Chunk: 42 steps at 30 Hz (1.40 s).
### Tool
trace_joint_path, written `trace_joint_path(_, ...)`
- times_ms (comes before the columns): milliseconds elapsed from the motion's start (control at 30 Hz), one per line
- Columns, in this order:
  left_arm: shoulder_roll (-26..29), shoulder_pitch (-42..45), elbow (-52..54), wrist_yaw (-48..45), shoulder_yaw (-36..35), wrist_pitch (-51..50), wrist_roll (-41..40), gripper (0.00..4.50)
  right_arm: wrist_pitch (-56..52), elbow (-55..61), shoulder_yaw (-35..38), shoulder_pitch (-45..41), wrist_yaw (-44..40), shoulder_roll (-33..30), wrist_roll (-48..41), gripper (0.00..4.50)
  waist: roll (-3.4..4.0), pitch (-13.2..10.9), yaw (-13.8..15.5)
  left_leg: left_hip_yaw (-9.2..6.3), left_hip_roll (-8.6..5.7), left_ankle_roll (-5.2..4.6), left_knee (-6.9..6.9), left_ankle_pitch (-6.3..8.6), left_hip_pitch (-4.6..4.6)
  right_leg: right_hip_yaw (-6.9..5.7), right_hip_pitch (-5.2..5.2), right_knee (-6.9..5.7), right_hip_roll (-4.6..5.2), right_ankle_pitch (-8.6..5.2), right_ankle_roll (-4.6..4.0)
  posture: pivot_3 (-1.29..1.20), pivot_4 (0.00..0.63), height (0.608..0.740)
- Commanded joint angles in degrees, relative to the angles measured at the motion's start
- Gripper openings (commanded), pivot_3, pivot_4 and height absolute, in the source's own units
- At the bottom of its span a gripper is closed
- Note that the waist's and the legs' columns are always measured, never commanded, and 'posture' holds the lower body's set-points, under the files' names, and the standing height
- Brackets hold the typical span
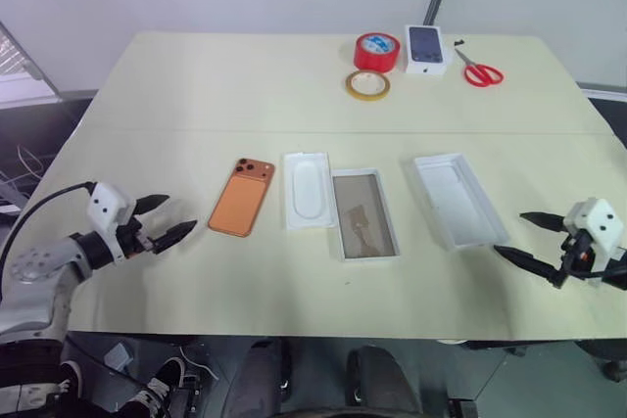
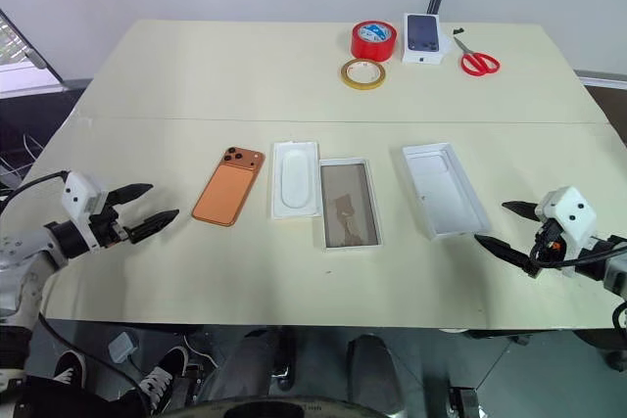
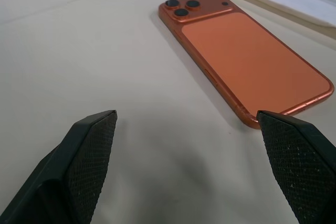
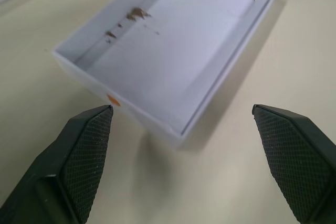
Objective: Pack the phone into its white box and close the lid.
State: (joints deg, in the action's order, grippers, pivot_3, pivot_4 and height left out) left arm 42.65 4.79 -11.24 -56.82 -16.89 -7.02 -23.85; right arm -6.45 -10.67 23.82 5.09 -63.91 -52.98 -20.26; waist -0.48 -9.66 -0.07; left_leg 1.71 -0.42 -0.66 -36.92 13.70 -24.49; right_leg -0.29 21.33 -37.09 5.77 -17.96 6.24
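Left eye view: the phone point(image 1: 242, 197) lies flat on the table point(image 1: 196, 95), camera side up, with its long side running away from the robot. The left gripper point(image 1: 165, 222) sits just beside the phone's near end, fingers spread wide and holding nothing. It is the nearer arm. The white box point(image 1: 364, 214) lies past a thin white insert point(image 1: 308, 189), and the lid point(image 1: 457, 199) lies inside-up toward the right gripper point(image 1: 531, 238), which is wide apart and empty too.

Left wrist view: the phone lies ahead of the fingers point(image 3: 86, 161), slanting off to one side, close to one fingertip.

Right wrist view: the lid's near corner point(image 4: 115, 100) sits just ahead, between the spread fingers point(image 4: 289, 156), not touching.
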Motion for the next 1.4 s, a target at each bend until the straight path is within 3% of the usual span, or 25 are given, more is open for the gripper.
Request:
trace_joint_path(33,0.57,-0.10,0.37,0.24,-2.12,0.95,-0.50,4.50,0.69,0.33,2.61,0.35,-0.44,-1.49,-0.67,4.44,0.00,0.00,-0.05,0.00,0.00,0.00,0.00,0.00,0.00,0.00,0.00,0.00,0.00,0.00,0.00,0.00,0.150,0.728)
trace_joint_path(1000,-1.00,4.18,2.30,2.77,-0.09,3.68,1.82,4.50,-2.51,5.21,0.23,-2.84,1.58,0.48,-2.64,4.44,0.00,0.00,-0.61,0.00,0.00,-0.03,0.03,-0.02,0.00,0.00,0.00,-0.01,0.00,0.02,0.03,0.00,0.150,0.728)
trace_joint_path(1167,-1.95,6.95,9.83,7.70,2.72,-8.18,-0.08,4.50,-5.51,10.94,-2.34,-6.33,2.67,1.25,-3.93,4.44,0.00,0.00,-0.65,0.00,0.00,-0.05,0.02,-0.03,0.00,0.00,0.00,-0.02,-0.01,0.10,0.19,0.00,0.150,0.728)
trace_joint_path(1400,-5.16,12.16,17.91,13.93,8.85,-28.85,-3.14,4.50,-9.68,21.49,-13.24,-14.01,5.91,6.49,-3.24,4.44,-0.02,-0.01,-0.56,0.00,-0.01,-0.08,-0.06,-0.06,-0.03,-0.01,-0.01,-0.06,-0.08,0.12,0.23,0.00,0.150,0.728)
